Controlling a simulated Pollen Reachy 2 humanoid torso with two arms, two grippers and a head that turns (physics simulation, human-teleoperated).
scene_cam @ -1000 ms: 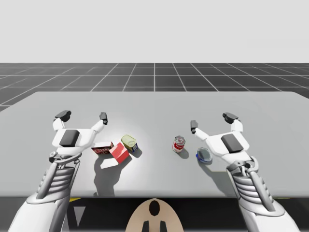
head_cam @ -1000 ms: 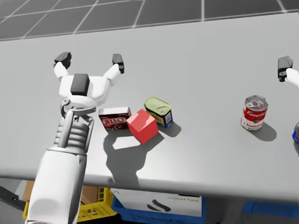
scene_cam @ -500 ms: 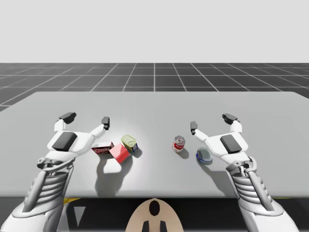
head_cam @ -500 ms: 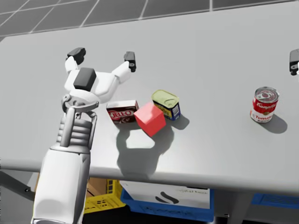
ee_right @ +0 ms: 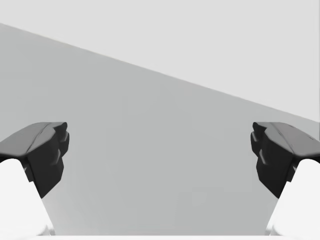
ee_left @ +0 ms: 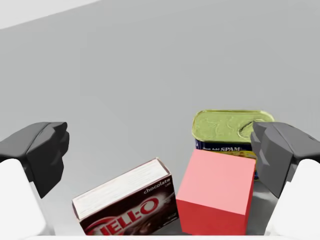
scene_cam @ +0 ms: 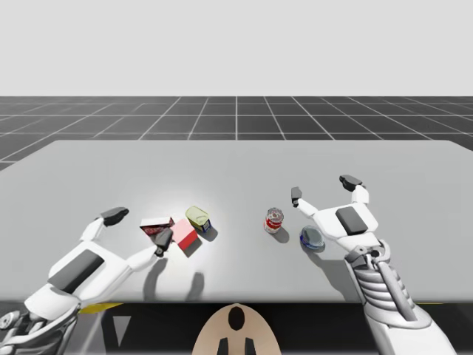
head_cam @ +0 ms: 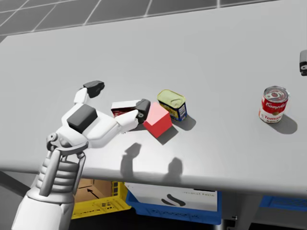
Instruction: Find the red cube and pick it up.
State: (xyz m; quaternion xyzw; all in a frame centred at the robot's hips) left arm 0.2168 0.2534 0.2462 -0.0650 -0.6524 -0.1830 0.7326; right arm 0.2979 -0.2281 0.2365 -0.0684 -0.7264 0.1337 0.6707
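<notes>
The red cube (scene_cam: 183,235) (head_cam: 157,120) (ee_left: 217,192) rests on the grey table (scene_cam: 236,166), wedged between a dark brown box (scene_cam: 155,225) (head_cam: 123,108) (ee_left: 127,202) and a green-topped tin (scene_cam: 197,218) (head_cam: 172,103) (ee_left: 230,130). My left gripper (scene_cam: 137,234) (head_cam: 118,96) (ee_left: 160,155) is open and low, close in front of the box and cube. In the left wrist view both lie just ahead of its fingers, the cube nearer one finger (ee_left: 277,150). My right gripper (scene_cam: 323,187) (ee_right: 160,155) hovers open over bare table, with nothing between its fingers.
A red-and-white soup can (scene_cam: 274,220) (head_cam: 273,104) stands upright right of the cluster. A blue can (scene_cam: 312,238) sits beside my right wrist. Under the table's near edge I see blue and yellow crates (head_cam: 168,206). Bare table stretches behind the objects.
My left arm has drawn back toward the table's near edge and dropped low, bringing its open gripper in front of the box and cube. My head has turned slightly. The right arm stayed put.
</notes>
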